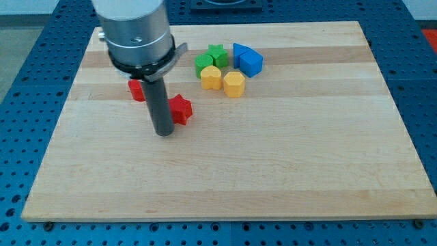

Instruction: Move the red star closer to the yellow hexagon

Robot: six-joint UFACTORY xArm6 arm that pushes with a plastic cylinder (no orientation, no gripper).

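Partly hidden — perhaps red block [136,89]

My arm comes down from the view's top as a grey cylinder with a black ring. My dark rod stands upright under it, and my tip [164,132] rests on the worktop [287,171].

Bright even light, soft shadows, sharp
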